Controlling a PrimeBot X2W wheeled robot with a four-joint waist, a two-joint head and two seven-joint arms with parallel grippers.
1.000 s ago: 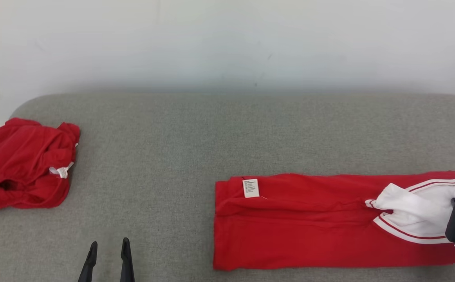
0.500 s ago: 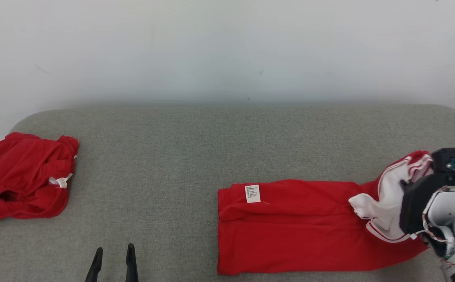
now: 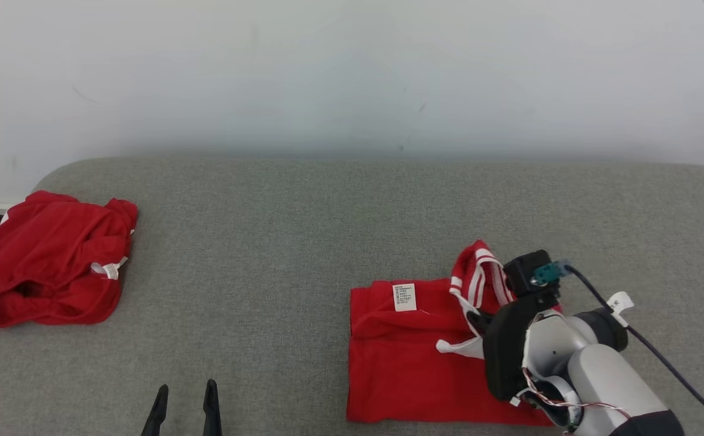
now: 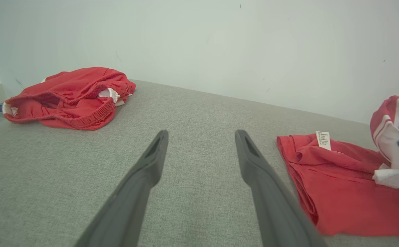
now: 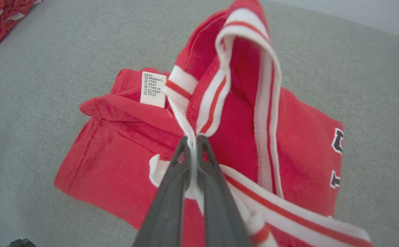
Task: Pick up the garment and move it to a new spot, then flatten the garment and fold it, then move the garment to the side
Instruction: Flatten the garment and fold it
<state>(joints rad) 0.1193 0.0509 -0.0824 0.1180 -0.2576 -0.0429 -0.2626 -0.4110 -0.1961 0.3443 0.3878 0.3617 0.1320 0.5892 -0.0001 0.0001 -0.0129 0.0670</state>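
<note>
Right pincer (image 5: 192, 140) clenched on the white-striped hem of the red garment (image 3: 397, 363), holding that end raised over the rest, which lies right of centre on the grey table (image 3: 303, 218). Left pincer (image 3: 183, 390) released, well apart. Crumpled red shorts (image 3: 55, 260) far left.

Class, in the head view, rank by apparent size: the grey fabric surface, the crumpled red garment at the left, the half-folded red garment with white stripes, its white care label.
1. grey fabric surface
2. half-folded red garment with white stripes
3. crumpled red garment
4. white care label
</note>
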